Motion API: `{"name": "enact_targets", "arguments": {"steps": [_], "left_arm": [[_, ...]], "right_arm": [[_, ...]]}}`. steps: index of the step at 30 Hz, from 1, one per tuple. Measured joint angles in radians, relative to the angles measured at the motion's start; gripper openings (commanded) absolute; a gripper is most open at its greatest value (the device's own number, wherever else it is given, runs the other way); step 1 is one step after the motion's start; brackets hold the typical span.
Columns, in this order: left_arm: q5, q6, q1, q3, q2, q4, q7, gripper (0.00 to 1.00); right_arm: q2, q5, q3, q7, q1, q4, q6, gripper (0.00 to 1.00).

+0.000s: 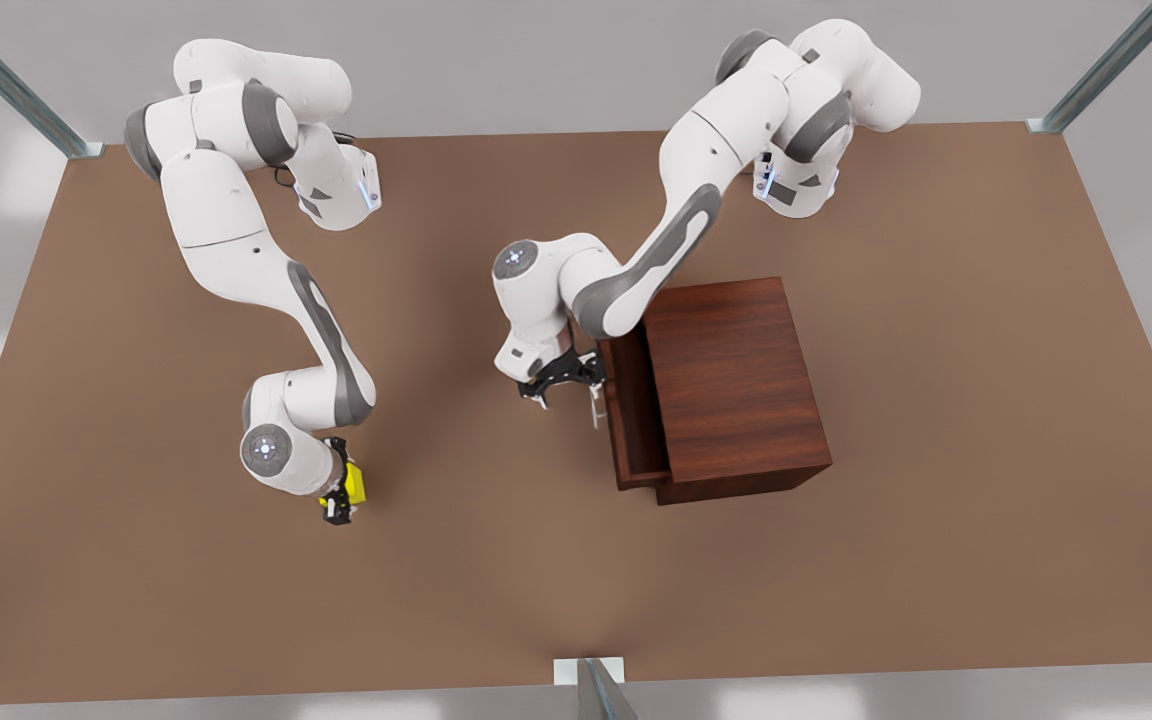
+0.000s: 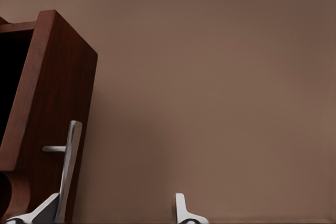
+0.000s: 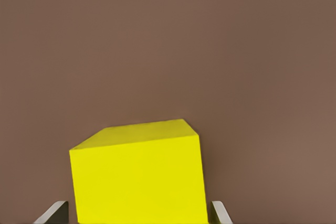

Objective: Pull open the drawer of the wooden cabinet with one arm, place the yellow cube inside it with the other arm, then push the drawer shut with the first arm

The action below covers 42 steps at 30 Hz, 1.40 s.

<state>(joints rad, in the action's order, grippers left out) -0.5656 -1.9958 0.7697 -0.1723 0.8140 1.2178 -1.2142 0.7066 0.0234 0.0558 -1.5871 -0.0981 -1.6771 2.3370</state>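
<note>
Yellow cube [image 3: 139, 177] between right jaws

Drawer [image 1: 636, 415] pulled partly out of wooden cabinet [image 1: 736, 380]; yellow cube [image 1: 355, 484] well apart.

Drawer [image 2: 52, 103] pulled out; open left tool [image 2: 115, 211] beside handle [image 2: 69, 166].

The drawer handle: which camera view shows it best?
The left wrist view: the silver handle stands close and clear on the drawer front. The front view shows it as a thin sliver beside the left gripper.
</note>
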Motion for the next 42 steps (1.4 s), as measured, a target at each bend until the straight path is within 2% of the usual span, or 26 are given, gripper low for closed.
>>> {"name": "enact_targets", "arguments": {"steps": [9, 11, 12, 13, 23, 31, 32, 34, 37, 39, 42], "left_arm": [[-0.037, 0.055, 0.045, 0.003, 0.012, -0.031, -0.008, 1.00], [-0.041, 0.066, 0.052, 0.005, 0.022, -0.045, -0.010, 1.00], [-0.043, 0.071, 0.055, 0.008, 0.027, -0.052, -0.012, 1.00], [-0.045, 0.075, 0.058, 0.011, 0.035, -0.062, -0.013, 1.00], [-0.040, 0.100, 0.075, 0.009, 0.053, -0.121, -0.029, 1.00], [-0.014, 0.273, 0.067, -0.081, -0.052, -0.135, -0.020, 1.00], [0.026, 0.300, 0.021, -0.086, -0.112, -0.133, -0.014, 1.00], [0.146, 0.368, -0.164, -0.088, -0.261, -0.109, 0.026, 1.00], [0.353, 0.453, -0.599, -0.085, -0.433, 0.015, 0.165, 1.00], [0.435, 0.452, -0.825, -0.078, -0.550, 0.169, 0.277, 1.00], [0.491, 0.424, -0.898, -0.073, -0.609, 0.262, 0.428, 1.00]], "right_arm": [[0.011, 0.017, 0.001, -0.012, 0.006, -0.024, 0.029, 1.00], [0.009, 0.021, 0.005, -0.015, 0.008, -0.029, 0.034, 0.80], [0.008, 0.021, 0.010, -0.017, 0.007, -0.029, 0.036, 0.73], [0.007, 0.021, 0.015, -0.020, 0.006, -0.029, 0.037, 0.70], [-0.044, 0.018, 0.024, -0.041, 0.012, -0.027, 0.023, 0.67], [-0.114, -0.010, 0.035, -0.050, 0.010, -0.023, -0.042, 0.67], [-0.131, -0.018, 0.039, -0.052, 0.009, -0.022, -0.056, 0.67], [-0.168, -0.040, 0.058, -0.058, 0.005, -0.007, -0.095, 0.67], [-0.201, -0.074, 0.115, -0.077, -0.006, 0.057, -0.178, 0.67], [-0.206, -0.086, 0.168, -0.100, -0.015, 0.125, -0.243, 0.67], [-0.207, -0.096, 0.195, -0.147, -0.090, 0.206, -0.330, 0.67]]}}
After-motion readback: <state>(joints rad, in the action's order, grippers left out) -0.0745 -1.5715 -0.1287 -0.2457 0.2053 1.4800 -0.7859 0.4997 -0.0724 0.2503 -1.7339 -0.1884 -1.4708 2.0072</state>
